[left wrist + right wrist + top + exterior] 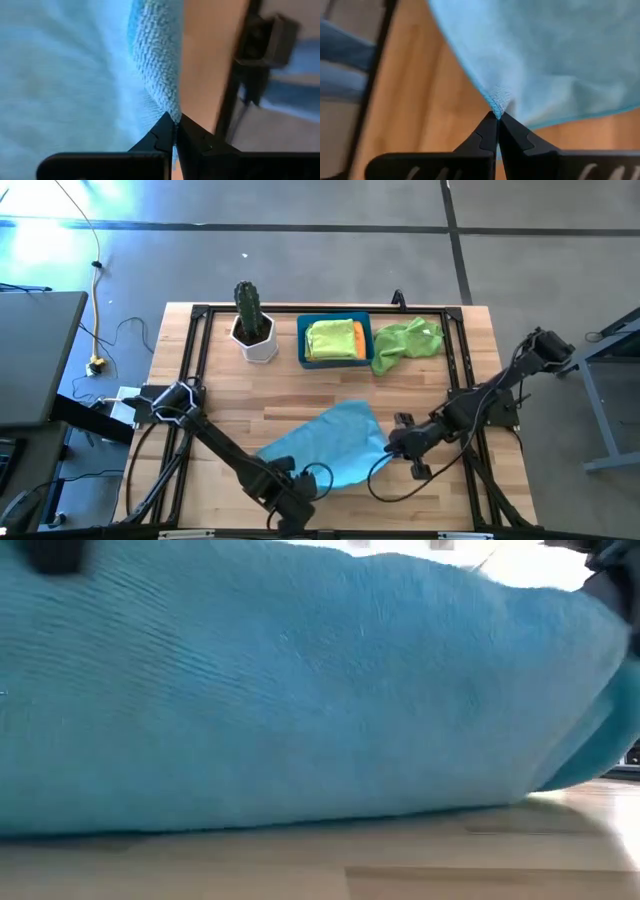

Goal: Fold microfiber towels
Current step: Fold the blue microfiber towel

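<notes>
A light blue microfiber towel (pixel 330 442) hangs between my grippers over the wooden table's middle and fills the low view (pixel 300 690). My left gripper (pixel 300 496) is at its near edge, shut on it (pixel 173 123). My right gripper (pixel 394 442) is at its right corner, also shut on it (pixel 497 116). A lime green towel (pixel 405 344) lies crumpled at the far right. Another lime green towel (pixel 328 338) and a yellow-orange one (pixel 357 340) lie in the blue bin (pixel 303 340). My left gripper pinches the blue towel's near edge (pixel 167 107) between its two fingertips, coming steeply from above. The cloth runs away from the tips in a fold; one layer or several, I cannot tell. My right gripper pinches the towel's right corner (pixel 496 100) between its fingertips, slanting down from the table's right. The cloth puckers at the tips, and the towel's lower part (pixel 300 815) rests on the table.
A cactus in a white pot (pixel 253 326) stands at the far left beside the bin. A black frame (pixel 190 380) runs along the table's edges. Bare wood (pixel 230 400) lies left of the blue towel.
</notes>
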